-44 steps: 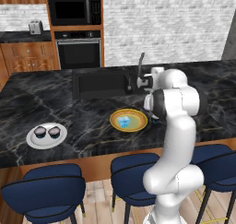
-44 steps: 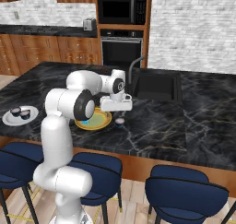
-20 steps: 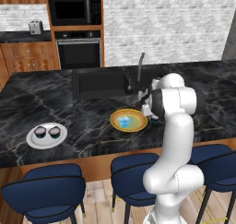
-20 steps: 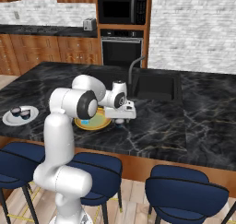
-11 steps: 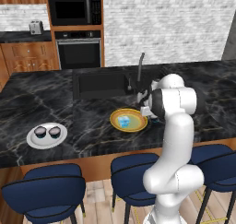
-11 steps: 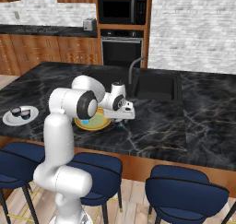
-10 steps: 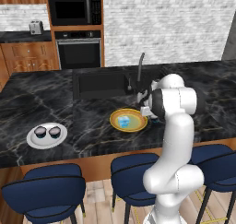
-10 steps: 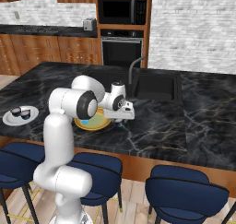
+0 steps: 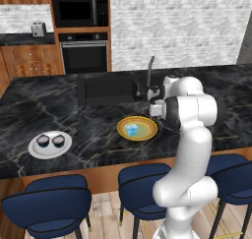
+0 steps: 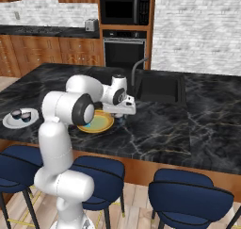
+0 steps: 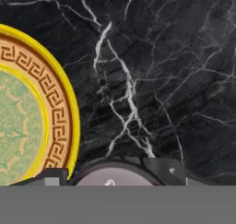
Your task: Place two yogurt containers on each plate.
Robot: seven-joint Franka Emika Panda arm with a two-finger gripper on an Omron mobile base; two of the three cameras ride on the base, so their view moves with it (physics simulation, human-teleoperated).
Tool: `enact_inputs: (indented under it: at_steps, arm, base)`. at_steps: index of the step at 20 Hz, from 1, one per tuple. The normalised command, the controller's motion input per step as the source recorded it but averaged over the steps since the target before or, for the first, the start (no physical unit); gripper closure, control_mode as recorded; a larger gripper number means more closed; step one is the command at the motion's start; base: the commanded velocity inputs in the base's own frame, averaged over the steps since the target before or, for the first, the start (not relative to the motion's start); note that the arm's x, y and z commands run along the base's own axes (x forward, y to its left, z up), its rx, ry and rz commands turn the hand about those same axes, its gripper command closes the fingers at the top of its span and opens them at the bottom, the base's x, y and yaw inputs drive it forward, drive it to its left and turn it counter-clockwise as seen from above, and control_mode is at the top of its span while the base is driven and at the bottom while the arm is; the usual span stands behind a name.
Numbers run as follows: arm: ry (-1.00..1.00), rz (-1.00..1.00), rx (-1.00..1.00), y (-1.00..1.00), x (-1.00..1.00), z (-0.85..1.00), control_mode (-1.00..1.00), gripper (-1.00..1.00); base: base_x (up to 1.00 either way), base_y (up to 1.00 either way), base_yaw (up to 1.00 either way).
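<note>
A yellow plate (image 9: 137, 128) with an orange rim lies mid-counter and holds a light blue yogurt container (image 9: 131, 130). Just right of that plate (image 11: 50, 103) my gripper (image 11: 113, 178) is raised a little above the counter. Its fingertips (image 11: 54, 178) press both sides of a round dark-topped yogurt container (image 11: 119, 176), so it is shut on it. My gripper (image 9: 156, 110) stands between the plate and the arm. The white plate (image 9: 49, 146) at the left carries two dark-topped yogurt containers (image 9: 43, 140) (image 9: 58, 140). In the right base view, my gripper (image 10: 122, 116) is beside the yellow plate (image 10: 98, 122), and the white plate (image 10: 20, 119) is far left.
A black sink (image 9: 108, 88) with a faucet (image 9: 149, 71) is set into the dark marble counter (image 9: 88, 120) behind the yellow plate. Blue stools (image 9: 142, 176) line the near edge. An oven (image 9: 83, 56) and a microwave stand at the back wall.
My hand has risen a little from the counter right of the yellow plate, and the jaws have narrowed onto the dark-topped container. The plates and other containers have stayed put.
</note>
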Motion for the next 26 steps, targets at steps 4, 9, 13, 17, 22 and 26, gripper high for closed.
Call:
enact_inputs:
  at_steps: [4,9,13,17,22,26]
  arm:
    - [0.0,0.0,0.12,0.73,0.0,0.05,-1.0,1.0]
    - [0.0,0.0,0.08,0.57,0.0,-0.05,-1.0,1.0]
    - [0.04,0.0,0.02,0.2,-0.02,-0.2,-1.0,1.0]
    - [0.04,0.0,0.02,0.23,-0.17,-0.26,-1.0,1.0]
    - [0.01,0.0,0.04,0.23,0.1,-0.35,-1.0,1.0]
    - [0.0,0.0,0.05,0.19,0.14,-0.27,-1.0,-1.0]
  base:
    - [0.0,0.0,0.0]
    - [0.0,0.0,0.0]
    - [0.0,0.0,0.0]
    - [0.0,0.0,0.0]
    - [0.0,0.0,0.0]
    - [0.0,0.0,0.0]
